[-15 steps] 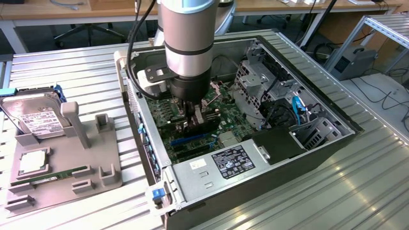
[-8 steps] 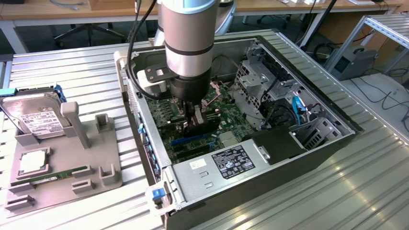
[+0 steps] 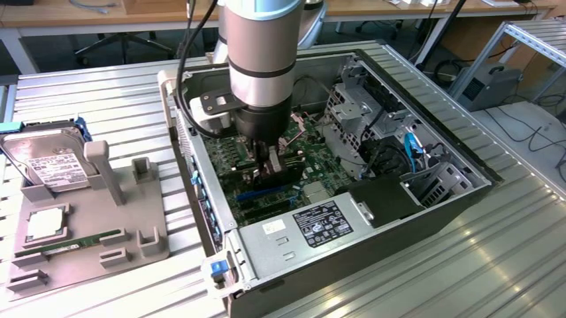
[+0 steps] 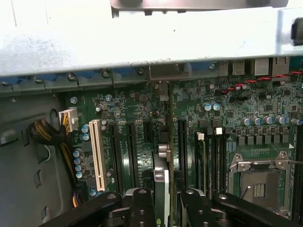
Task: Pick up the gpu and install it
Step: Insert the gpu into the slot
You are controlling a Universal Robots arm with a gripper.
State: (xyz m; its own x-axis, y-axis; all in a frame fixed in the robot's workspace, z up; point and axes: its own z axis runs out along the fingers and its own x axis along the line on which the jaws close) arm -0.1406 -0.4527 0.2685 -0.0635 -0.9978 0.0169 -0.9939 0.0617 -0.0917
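Ribbed metal tabletop — behind it wooden desks, an office chair and cables on the floor.

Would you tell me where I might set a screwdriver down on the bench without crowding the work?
The ribbed table lies bare beyond the computer case, toward the exterior view's right, and behind the grey parts holder. Inside the case it is crowded: the gripper holds the gpu over the motherboard.

Inside the open case, the drive cage and power supply hem in the motherboard.
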